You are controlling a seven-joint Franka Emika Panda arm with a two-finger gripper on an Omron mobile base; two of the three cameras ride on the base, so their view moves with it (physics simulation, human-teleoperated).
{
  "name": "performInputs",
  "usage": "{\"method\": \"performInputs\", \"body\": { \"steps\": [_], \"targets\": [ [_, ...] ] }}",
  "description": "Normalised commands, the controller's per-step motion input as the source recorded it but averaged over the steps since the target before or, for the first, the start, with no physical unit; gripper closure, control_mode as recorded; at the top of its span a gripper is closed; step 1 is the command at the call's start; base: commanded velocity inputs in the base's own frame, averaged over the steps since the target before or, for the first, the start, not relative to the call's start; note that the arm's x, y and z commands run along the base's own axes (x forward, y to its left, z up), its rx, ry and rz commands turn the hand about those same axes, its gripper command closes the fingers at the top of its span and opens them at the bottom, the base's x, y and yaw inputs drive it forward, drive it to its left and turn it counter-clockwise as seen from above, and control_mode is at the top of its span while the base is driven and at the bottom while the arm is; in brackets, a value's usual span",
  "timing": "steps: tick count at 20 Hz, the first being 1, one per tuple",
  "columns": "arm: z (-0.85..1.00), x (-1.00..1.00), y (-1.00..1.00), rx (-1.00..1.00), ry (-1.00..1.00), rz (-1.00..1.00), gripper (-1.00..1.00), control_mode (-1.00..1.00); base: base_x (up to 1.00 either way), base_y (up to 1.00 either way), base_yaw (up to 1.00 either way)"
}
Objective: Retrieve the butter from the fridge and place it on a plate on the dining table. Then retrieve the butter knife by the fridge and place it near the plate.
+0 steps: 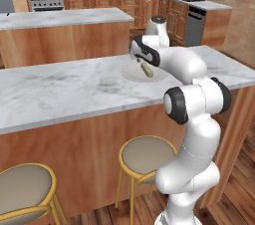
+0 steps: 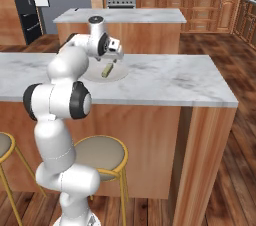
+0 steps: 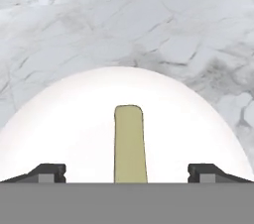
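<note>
First half looks done: butter (image 3: 130, 143) lying flat on the plate (image 3: 64, 119), the plate resting on the marble counter (image 3: 149, 29). Tool (image 3: 127, 174) poised directly above, tips spread wide with one on either side of the stick and clear of it, gripping nothing. Left to do, judging by the task: back off, travel to the fridge (image 2: 27, 5), glimpsed far behind the tool in the right base view, fetch the butter knife and lay it near the plate. Near end of the butter cut off at the bottom of the hand view. Plate partly masked by the arm in both base views.
</note>
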Motion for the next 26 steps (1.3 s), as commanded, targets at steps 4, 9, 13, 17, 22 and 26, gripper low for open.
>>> {"method": "performInputs", "body": {
  "steps": [4,9,13,17,22,26],
  "targets": [
    [1.00,-0.67,-0.16,0.08,0.06,0.00,-1.00,-1.00,0.00,0.00,0.00],
    [0.37,-1.00,-0.38,-0.02,0.00,0.01,-1.00,-1.00,0.00,0.00,0.00],
    [0.15,-1.00,-0.11,-0.08,0.00,0.02,-1.00,-1.00,0.00,0.00,0.00],
    [0.06,-1.00,0.06,-0.18,0.01,0.01,-1.00,-1.00,0.00,0.00,0.00],
    [-0.12,-1.00,0.16,-0.06,0.00,0.00,-1.00,-1.00,0.00,0.00,0.00],
    [-0.08,-0.58,0.21,-0.03,0.07,-0.10,-1.00,-1.00,0.00,0.00,0.00]
  ]
}}
